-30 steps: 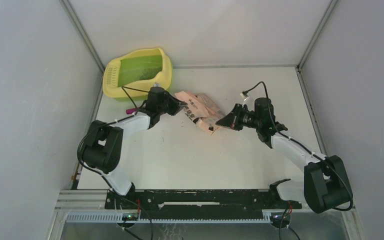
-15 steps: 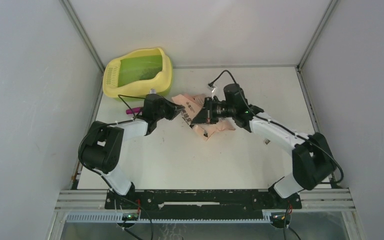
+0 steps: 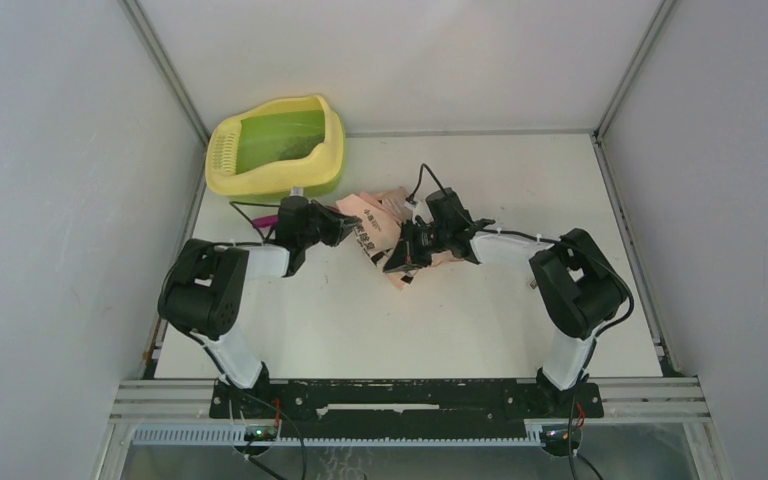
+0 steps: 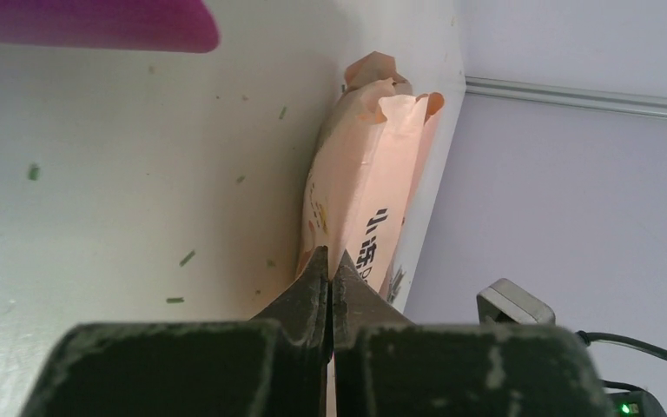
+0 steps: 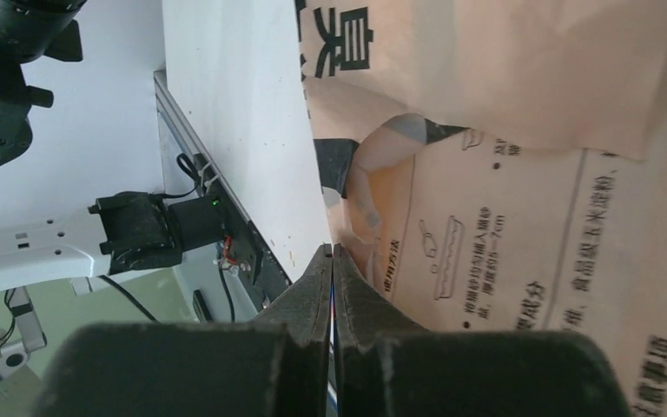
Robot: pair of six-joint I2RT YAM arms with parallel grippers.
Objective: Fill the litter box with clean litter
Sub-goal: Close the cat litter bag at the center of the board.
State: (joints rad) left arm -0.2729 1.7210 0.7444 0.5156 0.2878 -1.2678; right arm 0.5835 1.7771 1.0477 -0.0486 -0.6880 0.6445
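Observation:
The litter box [image 3: 332, 150], yellow with a green basin, stands at the back left corner. A pink-orange printed bag [image 3: 372, 222] lies crumpled in front of it, between my two grippers. My left gripper [image 3: 346, 228] is shut on the bag's left end [image 4: 360, 200], which runs from its tips along the table. My right gripper [image 3: 400, 256] is shut at the bag's near right edge [image 5: 504, 217], with the bag folded over above it. Clean litter [image 4: 33, 172] shows as a dark patch in the basin and a few small dark specks scattered on the table.
A magenta scoop [image 3: 263, 219] lies on the table left of my left gripper, its blade [image 4: 87, 22] at the top of the left wrist view. Grey walls close in the table at the left, back and right.
My right arm has swung left across the table with the bag's end, folding the bag toward my left gripper. My left gripper has drifted slightly left and nearer, still shut.

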